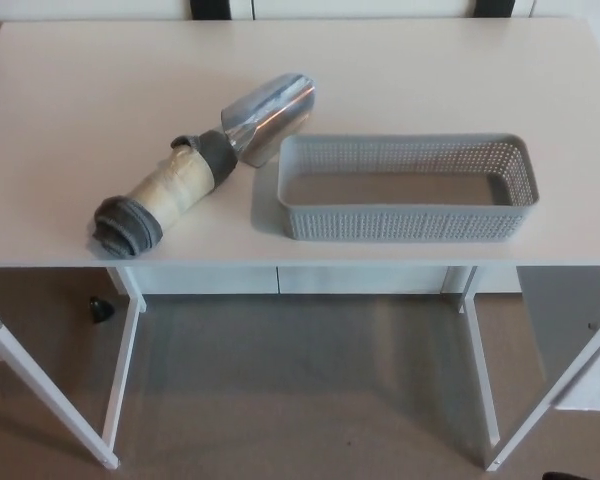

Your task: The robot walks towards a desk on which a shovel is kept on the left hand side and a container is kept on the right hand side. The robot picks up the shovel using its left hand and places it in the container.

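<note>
A white desk [400, 60] is seen from above, its back half bare. A grey perforated container [408, 216] is set near the front edge, right of centre. The shovel [195, 170] is laid diagonally just left of it, scoop beside its corner. Neither hand is shown.

Shovel [205, 165] lying diagonally, beside empty container [408, 187].

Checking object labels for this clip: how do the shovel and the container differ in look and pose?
The shovel lies diagonally, with a shiny metal scoop and a padded, cloth-wrapped handle; the container sits square to the desk edge, a grey perforated basket. The shovel is on the left, the container on the right and empty. Both rest on the desk, untouched.
</note>
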Available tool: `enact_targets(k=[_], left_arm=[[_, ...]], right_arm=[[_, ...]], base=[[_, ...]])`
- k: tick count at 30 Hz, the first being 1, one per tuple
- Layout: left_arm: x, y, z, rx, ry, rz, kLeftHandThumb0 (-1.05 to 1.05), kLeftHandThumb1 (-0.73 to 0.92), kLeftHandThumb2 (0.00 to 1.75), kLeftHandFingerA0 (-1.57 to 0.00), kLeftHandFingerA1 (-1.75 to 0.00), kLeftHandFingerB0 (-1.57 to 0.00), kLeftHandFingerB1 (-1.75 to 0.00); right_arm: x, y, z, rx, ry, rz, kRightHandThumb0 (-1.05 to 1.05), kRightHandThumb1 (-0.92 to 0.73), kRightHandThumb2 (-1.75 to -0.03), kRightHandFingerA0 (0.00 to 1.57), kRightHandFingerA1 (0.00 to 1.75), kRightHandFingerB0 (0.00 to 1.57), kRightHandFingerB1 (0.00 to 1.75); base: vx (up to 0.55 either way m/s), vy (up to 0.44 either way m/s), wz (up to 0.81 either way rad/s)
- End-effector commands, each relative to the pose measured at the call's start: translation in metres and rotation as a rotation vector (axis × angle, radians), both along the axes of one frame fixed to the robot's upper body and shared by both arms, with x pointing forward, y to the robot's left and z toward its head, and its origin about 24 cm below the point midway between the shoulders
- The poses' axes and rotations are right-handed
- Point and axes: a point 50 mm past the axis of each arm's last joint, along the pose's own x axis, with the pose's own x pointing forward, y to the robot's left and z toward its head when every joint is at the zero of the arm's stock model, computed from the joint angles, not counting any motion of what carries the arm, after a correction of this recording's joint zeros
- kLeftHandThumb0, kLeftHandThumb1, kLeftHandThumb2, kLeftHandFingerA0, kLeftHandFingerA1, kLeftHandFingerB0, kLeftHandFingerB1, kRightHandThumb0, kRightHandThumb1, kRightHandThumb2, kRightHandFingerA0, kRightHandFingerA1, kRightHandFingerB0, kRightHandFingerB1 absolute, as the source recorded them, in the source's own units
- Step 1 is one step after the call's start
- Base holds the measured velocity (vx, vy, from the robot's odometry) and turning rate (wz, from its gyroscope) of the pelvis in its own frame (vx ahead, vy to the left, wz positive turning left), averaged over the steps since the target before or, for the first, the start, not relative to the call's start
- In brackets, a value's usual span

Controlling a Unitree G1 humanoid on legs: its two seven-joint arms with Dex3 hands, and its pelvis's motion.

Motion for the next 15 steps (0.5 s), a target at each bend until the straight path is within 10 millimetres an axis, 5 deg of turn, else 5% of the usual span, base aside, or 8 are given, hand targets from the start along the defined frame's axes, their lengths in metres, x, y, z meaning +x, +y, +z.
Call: enact_targets(k=[1, 2, 4, 5, 9, 10, 12, 15], left_arm=[[0.003, 0.004, 0.006, 0.021, -0.037, -0.020, -0.41, 0.53, 0.71, -0.52, -0.46, -0.44, -0.43], [0.003, 0.004, 0.006, 0.019, -0.035, -0.020, -0.33, 0.59, 0.58, -0.56, -0.38, -0.47, -0.35], [0.003, 0.004, 0.006, 0.017, -0.033, -0.015, -0.33, 0.59, 0.58, -0.56, -0.38, -0.47, -0.35], [0.004, 0.004, 0.006, 0.016, -0.039, -0.016, -0.33, 0.59, 0.58, -0.55, -0.38, -0.47, -0.35], [-0.001, 0.002, 0.008, 0.041, -0.047, -0.041, -0.34, 0.59, 0.58, -0.56, -0.38, -0.46, -0.35], [-0.001, -0.001, 0.012, 0.099, -0.078, -0.095, -0.44, 0.53, 0.72, -0.53, -0.47, -0.43, -0.44], [0.000, -0.023, 0.036, 0.165, -0.212, -0.250, -0.45, 0.57, 0.57, -0.53, -0.38, -0.42, -0.34], [0.018, -0.070, 0.123, 0.183, -0.580, -0.542, -0.48, 0.62, 0.59, -0.40, -0.34, -0.33, -0.31]], right_arm=[[0.001, -0.002, 0.003, -0.010, -0.028, 0.003, -0.37, -0.48, -0.54, 0.72, 0.62, 0.58, 0.50], [0.002, -0.003, 0.002, -0.019, -0.027, 0.003, -0.36, -0.48, -0.54, 0.75, 0.63, 0.59, 0.50], [0.002, -0.002, 0.003, -0.024, -0.033, 0.007, -0.35, -0.48, -0.54, 0.77, 0.63, 0.59, 0.51], [0.002, -0.002, 0.003, -0.008, -0.024, -0.013, -0.40, -0.39, -0.70, 0.74, 0.69, 0.55, 0.58], [-0.003, -0.002, 0.002, -0.006, -0.011, -0.012, -0.42, -0.39, -0.70, 0.70, 0.68, 0.53, 0.57], [-0.003, -0.003, 0.002, -0.010, -0.013, -0.007, -0.44, -0.39, -0.71, 0.68, 0.67, 0.54, 0.57], [-0.002, -0.004, 0.003, -0.018, -0.017, 0.005, -0.37, -0.49, -0.54, 0.71, 0.61, 0.56, 0.48], [0.007, -0.003, 0.005, -0.015, -0.039, 0.001, -0.35, -0.49, -0.54, 0.75, 0.62, 0.58, 0.50]], base=[[0.00, 0.000, 0.00], [0.00, 0.000, 0.00], [0.00, 0.000, 0.00], [0.00, 0.000, 0.00], [0.00, 0.000, 0.00], [0.00, 0.000, 0.00], [0.00, 0.000, 0.00], [0.00, 0.000, 0.00]])
